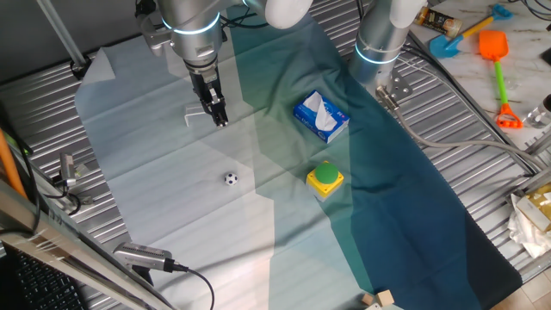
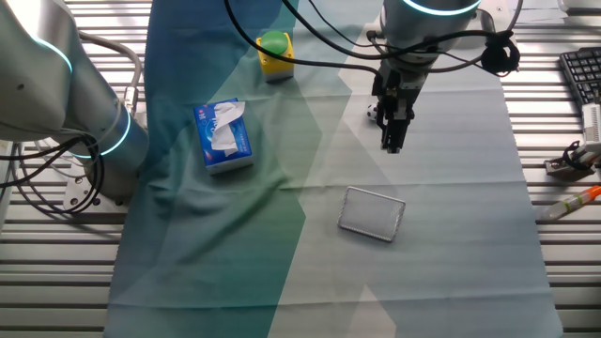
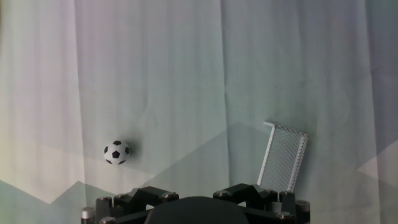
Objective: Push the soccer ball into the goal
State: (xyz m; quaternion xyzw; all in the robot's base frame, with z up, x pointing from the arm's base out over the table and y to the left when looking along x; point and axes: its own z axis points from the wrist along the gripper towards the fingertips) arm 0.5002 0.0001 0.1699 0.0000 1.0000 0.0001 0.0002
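Observation:
The soccer ball (image 1: 231, 179) is a tiny white ball with black patches, lying on the pale cloth. It also shows at the left of the hand view (image 3: 116, 152). The goal (image 2: 372, 214) is a small grey mesh frame on the cloth, and in the hand view the goal (image 3: 283, 158) stands to the right of the ball. My gripper (image 1: 219, 118) hangs above the cloth beside the goal (image 1: 196, 112), well apart from the ball. Its fingers are spread apart with nothing between them. In the other fixed view my gripper (image 2: 390, 143) hovers above the goal, and the arm partly hides the ball.
A blue-white tissue box (image 1: 320, 116) and a green button on a yellow box (image 1: 325, 176) sit on the dark green cloth to the right of the ball. A second arm's base (image 1: 379, 39) stands at the back right. Cables and tools lie along the table's edges.

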